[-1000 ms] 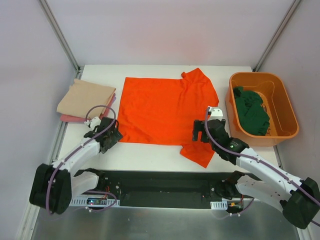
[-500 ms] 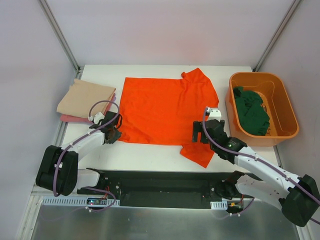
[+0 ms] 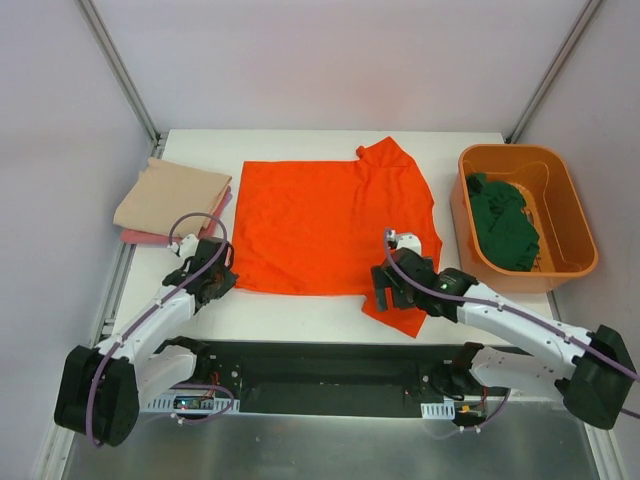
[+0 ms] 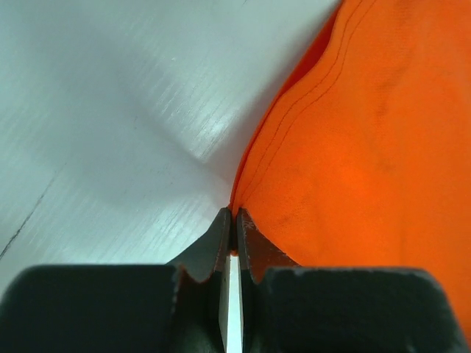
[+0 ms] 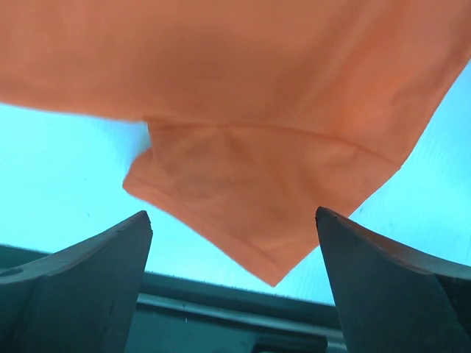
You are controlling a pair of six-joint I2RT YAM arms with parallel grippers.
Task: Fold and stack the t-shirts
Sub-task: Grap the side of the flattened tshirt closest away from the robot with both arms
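The orange shirt [image 3: 320, 220] lies spread flat on the table [image 3: 300, 315]. The left gripper [image 4: 232, 215] pinches its near left corner between its jaws. The right gripper [image 5: 232, 220] hangs over the near right sleeve, jaws spread wide.

Overhead view; wrist close-ups on orange t-shirt [image 3: 330, 225]

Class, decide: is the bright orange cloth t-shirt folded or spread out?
Spread out: the bright orange cloth t-shirt lies flat, both sleeves sticking out, body not doubled over.
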